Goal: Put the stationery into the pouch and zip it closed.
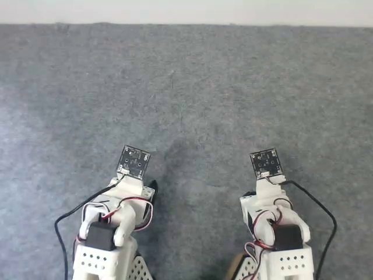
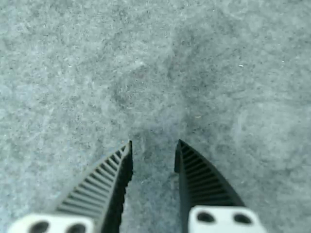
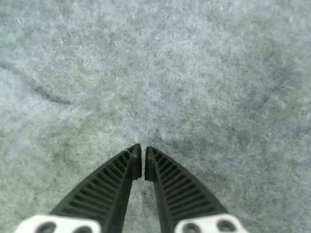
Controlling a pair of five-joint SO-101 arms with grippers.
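Scanning the felt counter [image 1: 186, 81], I find an arm [image 1: 116, 224] lower left, another [image 1: 274, 227] lower right, tucked back as if parked before starting. My left hand [image 2: 154, 143] sits slightly parted, my right hand [image 3: 143, 147] closed, both empty. Where the pouch and stationery lie, I cannot tell.

A robotics test bench: grey felt mat [image 1: 192, 87] under two wired white arms [image 1: 116, 227].

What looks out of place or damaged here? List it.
Nothing is spilled or broken. The only irregularity is a faint crease in the grey mat near the right gripper, which is shut and empty; the left gripper hangs open over the mat.
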